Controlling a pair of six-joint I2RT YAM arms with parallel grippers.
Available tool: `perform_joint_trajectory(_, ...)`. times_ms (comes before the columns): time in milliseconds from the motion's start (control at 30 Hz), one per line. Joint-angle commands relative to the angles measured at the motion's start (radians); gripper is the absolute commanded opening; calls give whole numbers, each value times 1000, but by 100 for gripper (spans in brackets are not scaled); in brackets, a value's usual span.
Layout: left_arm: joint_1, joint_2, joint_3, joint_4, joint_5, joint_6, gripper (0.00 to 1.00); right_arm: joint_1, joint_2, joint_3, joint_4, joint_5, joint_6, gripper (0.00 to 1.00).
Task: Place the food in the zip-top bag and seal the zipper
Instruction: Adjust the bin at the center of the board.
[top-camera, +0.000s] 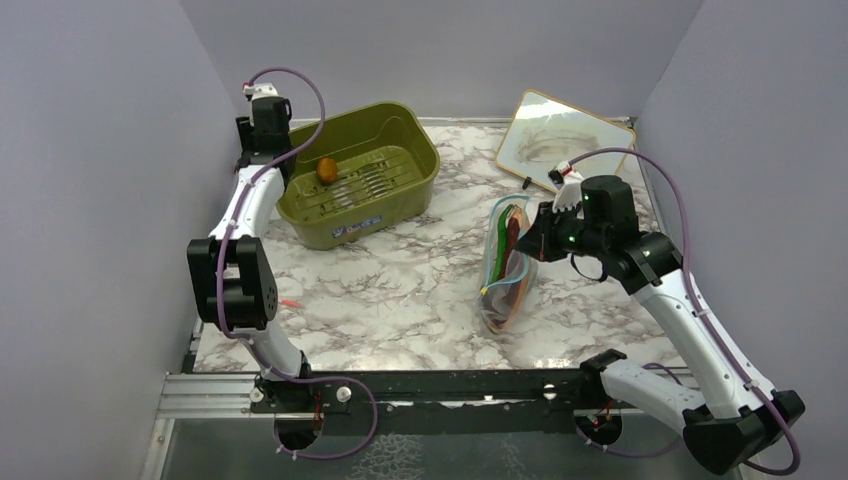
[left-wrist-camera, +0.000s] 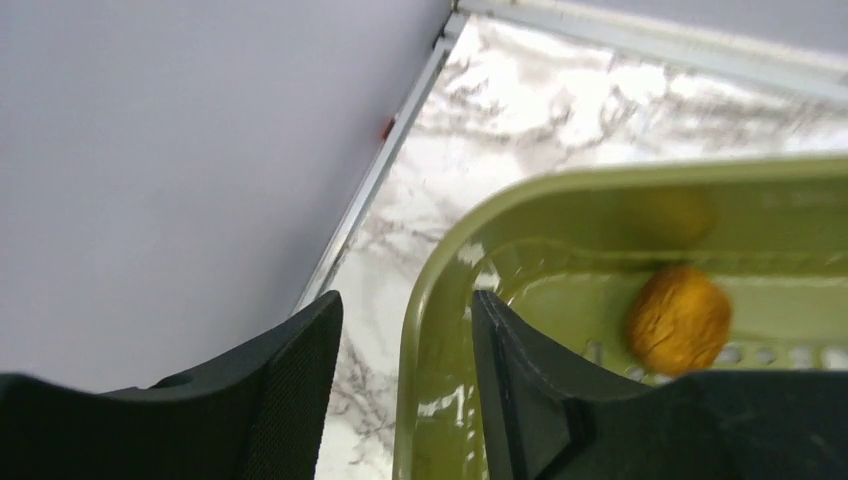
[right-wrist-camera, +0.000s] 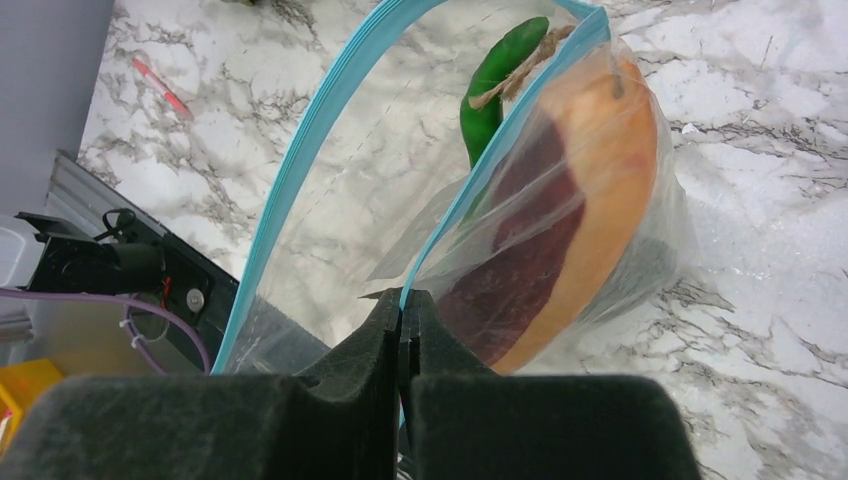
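Right wrist view: bag mouth pinched open, one food piece left to fetch.
The right gripper (right-wrist-camera: 404, 305) is clamped tight on the light blue zipper (right-wrist-camera: 300, 160) of the transparent zip-top bag (top-camera: 505, 290), held up right of the olive-green plastic tub (top-camera: 310, 225), well apart from it; a long orange and dark red hot-dog-like piece (right-wrist-camera: 580, 200) and a dark green vegetable (right-wrist-camera: 495, 85) are inside. The left gripper (left-wrist-camera: 405, 300), jaws partly apart and empty, is poised over the tub's left rim, near a round orange-brown food piece (left-wrist-camera: 680, 318) in the tub. Both fingers should be brought inside the wall and the piece straddled squarely.
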Motion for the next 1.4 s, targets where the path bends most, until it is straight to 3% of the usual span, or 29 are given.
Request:
perform_joint_trajectory(0, 1, 3, 140, -92, 7, -24, 58, -1, 11, 37, 26, 10, 17, 1)
perform_joint_trajectory(133, -5, -51, 177, -124, 87, -105, 67, -1, 17, 54, 11, 19, 12, 1)
perform_joint_trajectory(433, -95, -50, 238, -188, 259, -183, 71, -1, -17, 57, 3, 16, 36, 1)
perform_joint_trajectory(567, -130, 60, 290, -257, 260, -181, 79, 0, -35, 63, -18, 39, 43, 1)
perform_joint_trajectory(900, -139, 277, 330, -267, 199, -123, 85, -1, -52, 114, -54, 76, 51, 1)
perform_joint_trajectory(1100, -136, 341, 345, -250, 205, -95, 91, -1, -39, 116, -54, 80, 68, 1)
perform_joint_trajectory(1167, -135, 362, 353, -250, 220, -88, 99, 0, -34, 116, -52, 76, 74, 1)
perform_joint_trajectory(1367, -129, 411, 364, -249, 220, -72, 99, -1, -20, 126, -42, 74, 83, 1)
